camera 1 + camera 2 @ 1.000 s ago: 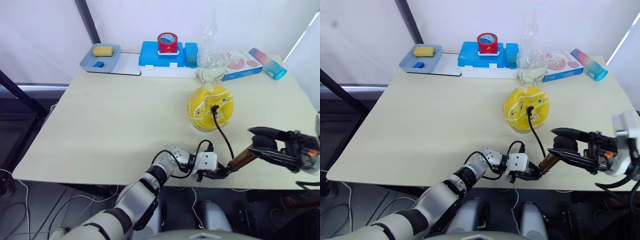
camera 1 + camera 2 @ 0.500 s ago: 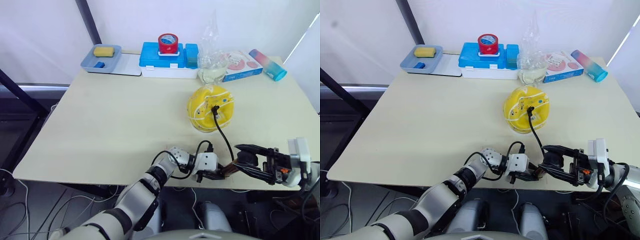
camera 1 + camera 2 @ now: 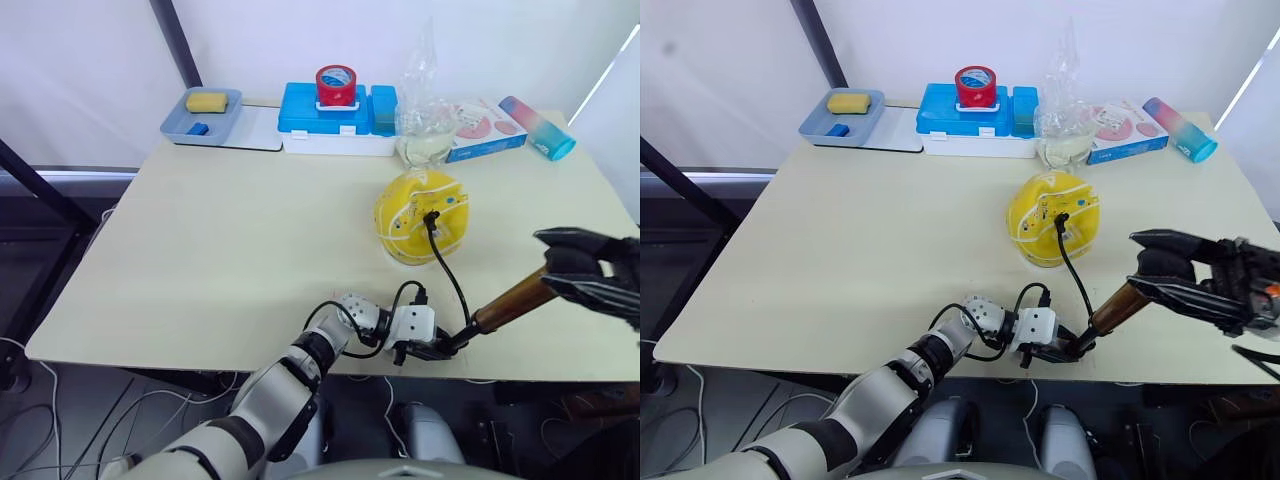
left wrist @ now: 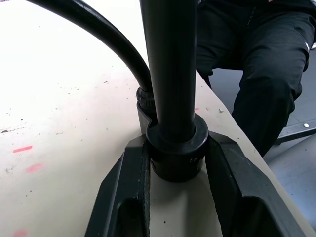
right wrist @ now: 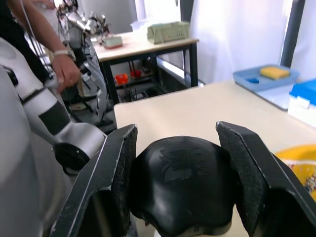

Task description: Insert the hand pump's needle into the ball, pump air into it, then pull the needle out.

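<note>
L gripper (image 4: 170, 197): both black fingers clamped on the black base cap of the gold-bronze hand pump (image 3: 508, 305), low at the near table edge. Left wrist view shows the cap wedged tight between the fingers (image 4: 126, 197), hose coming off beside it.

R gripper (image 5: 182, 192): fingers (image 5: 116, 173) closed onto the pump's rounded black top handle (image 5: 180, 175), one pad each side, touching. Handle end raised, so the barrel slants up from L gripper toward R.

Thin black hose (image 3: 448, 270) runs from the pump base in an arc up to the saggy yellow ball with white seams (image 3: 420, 215), mid-table, right of centre. Small black needle fitting (image 3: 430, 214) sits on the ball's upper face next to a white label patch; pin itself too small to see.

Writing: label patch print not legible. Far edge: blue plastic case (image 3: 335, 118) w/ red tape roll (image 3: 336, 85), grey-blue tray (image 3: 201, 113), clear plastic bag (image 3: 424, 110), pink/white carton (image 3: 485, 127), gradient pink-blue bottle (image 3: 536, 127). No readable text on any.
</note>
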